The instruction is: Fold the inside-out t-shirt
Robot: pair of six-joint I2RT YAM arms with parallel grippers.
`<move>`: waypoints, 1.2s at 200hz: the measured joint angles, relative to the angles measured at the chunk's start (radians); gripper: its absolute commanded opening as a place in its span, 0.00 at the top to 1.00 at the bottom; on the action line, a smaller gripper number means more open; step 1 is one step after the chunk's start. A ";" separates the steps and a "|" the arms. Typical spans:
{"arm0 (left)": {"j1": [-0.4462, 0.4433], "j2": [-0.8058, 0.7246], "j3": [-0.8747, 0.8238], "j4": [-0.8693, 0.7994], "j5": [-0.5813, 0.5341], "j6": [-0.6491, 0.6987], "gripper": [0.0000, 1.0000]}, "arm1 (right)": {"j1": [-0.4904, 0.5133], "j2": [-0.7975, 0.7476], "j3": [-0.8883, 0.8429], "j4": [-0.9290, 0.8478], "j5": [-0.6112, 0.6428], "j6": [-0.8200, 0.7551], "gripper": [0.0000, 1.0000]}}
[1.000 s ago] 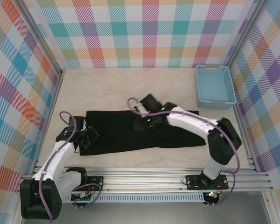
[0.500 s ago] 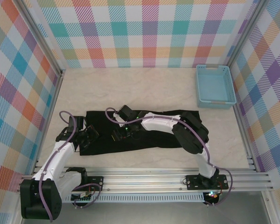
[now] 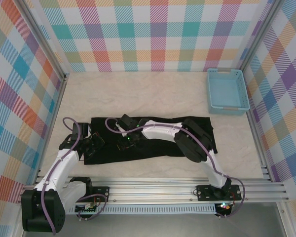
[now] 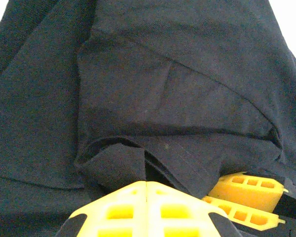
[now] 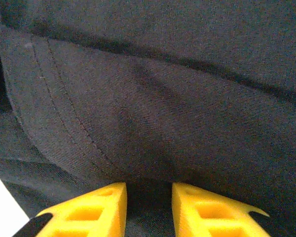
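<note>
Right fingers [image 5: 91, 210] farther left on t-shirt [image 5: 163, 98]

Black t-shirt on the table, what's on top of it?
On the plain black cloth t-shirt: the left tool pinching its left end, the right tool left of its middle, fingers apart. The beige table beneath it is covered.

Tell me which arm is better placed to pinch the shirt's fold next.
Probably right. The right pincer hangs over the t-shirt, jaws apart, a stitched fold right at its fingertips. The left pincer is shut on the shirt's left end.
</note>
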 measured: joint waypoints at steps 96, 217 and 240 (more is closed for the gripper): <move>-0.001 -0.001 0.000 0.000 0.000 0.002 1.00 | 0.006 -0.031 -0.013 -0.023 0.044 0.000 1.00; -0.018 -0.052 -0.012 -0.009 -0.008 -0.008 0.92 | 0.006 -0.204 -0.172 -0.059 -0.028 0.053 1.00; -0.019 -0.088 -0.031 -0.023 -0.034 -0.032 0.75 | 0.006 -0.220 -0.196 -0.068 -0.028 0.061 1.00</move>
